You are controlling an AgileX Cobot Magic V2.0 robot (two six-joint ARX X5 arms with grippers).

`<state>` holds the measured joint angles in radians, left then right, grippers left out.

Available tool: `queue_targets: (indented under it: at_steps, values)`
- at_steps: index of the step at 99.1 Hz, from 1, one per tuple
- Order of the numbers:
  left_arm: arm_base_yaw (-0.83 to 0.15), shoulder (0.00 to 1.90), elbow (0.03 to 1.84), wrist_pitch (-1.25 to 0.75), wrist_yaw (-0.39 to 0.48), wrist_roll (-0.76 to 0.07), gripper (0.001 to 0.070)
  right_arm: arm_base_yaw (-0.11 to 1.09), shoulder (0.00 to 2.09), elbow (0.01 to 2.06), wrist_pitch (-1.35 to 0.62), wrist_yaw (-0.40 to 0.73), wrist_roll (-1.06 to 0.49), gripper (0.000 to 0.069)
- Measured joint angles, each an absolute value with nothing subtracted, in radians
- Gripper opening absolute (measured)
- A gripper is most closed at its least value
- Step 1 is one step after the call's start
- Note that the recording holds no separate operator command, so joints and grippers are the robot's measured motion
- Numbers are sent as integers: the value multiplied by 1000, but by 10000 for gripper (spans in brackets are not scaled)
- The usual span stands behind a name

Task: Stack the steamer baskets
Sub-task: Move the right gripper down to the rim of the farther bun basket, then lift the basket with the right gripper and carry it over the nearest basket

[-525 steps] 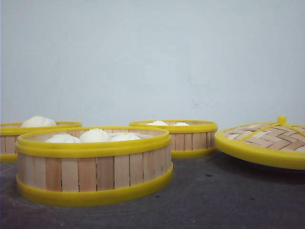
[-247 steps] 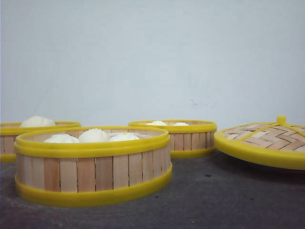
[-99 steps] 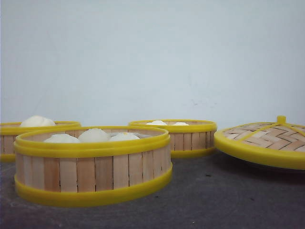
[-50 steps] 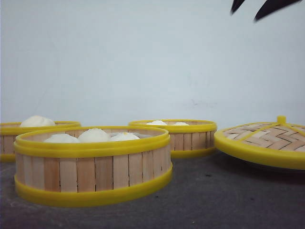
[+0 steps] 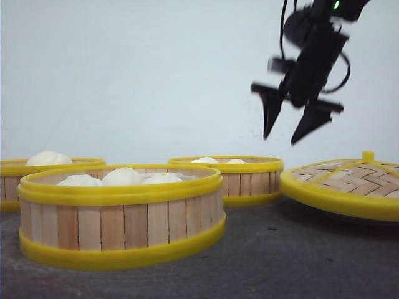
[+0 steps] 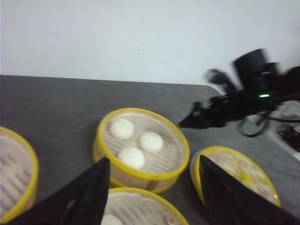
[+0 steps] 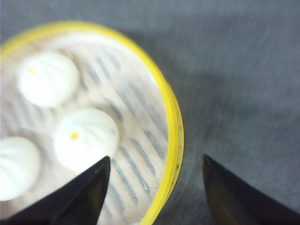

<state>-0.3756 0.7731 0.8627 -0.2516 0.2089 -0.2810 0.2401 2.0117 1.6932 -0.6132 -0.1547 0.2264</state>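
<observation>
Three steamer baskets with white buns stand on the dark table: a near one (image 5: 118,227), one at the far left (image 5: 9,187) and one at the back middle (image 5: 249,184). My right gripper (image 5: 280,139) hangs open in the air above the right side of the back basket. In the right wrist view, that basket's yellow rim (image 7: 177,133) lies between and below the spread fingers of the right gripper (image 7: 155,156). My left gripper (image 6: 153,160) is open and holds nothing, high over the same basket (image 6: 147,175) and the near basket (image 6: 147,194). It does not show in the front view.
A flat woven lid (image 5: 340,187) with a yellow rim and knob lies at the right, close to the back basket; the left wrist view shows the lid (image 6: 234,164) too. A pale wall stands behind the table. The right arm (image 6: 253,93) reaches in over the table's right side.
My right gripper has come down from the top right edge of the front view to hang above the back basket. The baskets and lid have not moved.
</observation>
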Motion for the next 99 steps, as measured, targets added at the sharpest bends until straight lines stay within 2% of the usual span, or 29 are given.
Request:
queue_targets:
  at_steps: [23,45,71,81,99]
  values:
    - [-418,773,863,-255,209,-273,361,251,2091,1694,-591,-115,242,365]
    - [-422,764,863,-257,209,-261,361,259,2098,1694,-579,-103,253,221]
    - [-422,737,863,-259,209,-254,361,278,2111,1699,-592,-75,270,122]
    - [-422,716,863,-276,209,-246,361,292,2116,1699,-593,-25,288,50]
    - [-422,670,863,-303,208,-229,357,319,2117,1700,-595,12,284,23]
